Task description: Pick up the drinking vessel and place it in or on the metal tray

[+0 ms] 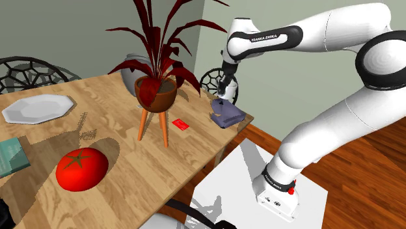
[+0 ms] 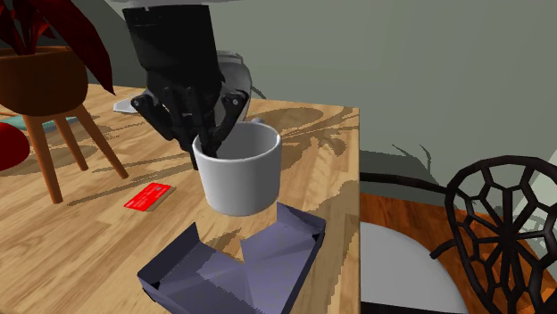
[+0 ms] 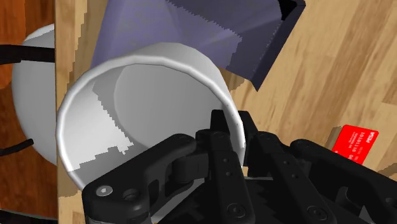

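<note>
A red-leaved plant [image 1: 156, 39] in a brown pot [image 1: 156, 94] stands on a wooden three-legged stand [image 1: 153, 127] mid-table, and a small red card [image 1: 181, 124] lies flat on the wooden table [image 1: 123, 166] just beside its legs. A large red tomato [image 1: 82, 168] sits toward the shoulder view's near edge with a teal book [image 1: 12, 156] beside it. A white plate [image 1: 38, 108] lies toward the far edge, and a grey vase [image 1: 132, 71] stands at the far edge behind the plant.

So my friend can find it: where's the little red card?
Start at the wooden table and find the potted plant with dark red leaves. The red card lies flat on the table between that plant and the dark tray. Unlike the round red tomato, it is thin and rectangular.
</note>
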Tool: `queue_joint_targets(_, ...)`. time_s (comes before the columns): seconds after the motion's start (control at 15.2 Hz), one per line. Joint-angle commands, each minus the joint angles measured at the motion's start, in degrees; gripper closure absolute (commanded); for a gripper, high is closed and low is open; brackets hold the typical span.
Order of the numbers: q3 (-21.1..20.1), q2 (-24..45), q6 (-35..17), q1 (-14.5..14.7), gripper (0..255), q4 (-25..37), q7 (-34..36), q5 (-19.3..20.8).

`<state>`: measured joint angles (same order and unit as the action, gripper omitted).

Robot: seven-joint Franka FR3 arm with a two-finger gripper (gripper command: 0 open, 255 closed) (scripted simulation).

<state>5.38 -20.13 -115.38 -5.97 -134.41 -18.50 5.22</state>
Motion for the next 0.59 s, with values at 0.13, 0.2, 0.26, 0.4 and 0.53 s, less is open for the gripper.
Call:
queue_joint_targets(0.13, 0.2, 0.0, -2.7, -0.1, 255, -2.7, 0.0, 0.2)
queue_joint_targets(0.2, 0.2, 0.3, -3.5, -0.1, 255, -3.3, 0.0, 0.2)
queue_joint_targets(0.26, 0.2, 0.5, -4.4, -0.1, 255, -3.8, 0.1, 0.2)
queue_joint_targets(0.4, 0.3, 1.1, -6.0, -0.2, 255, -4.9, 0.1, 0.3)
queue_joint_targets(0.53, 0.3, 1.8, -7.7, -0.2, 255, -5.9, 0.2, 0.3)
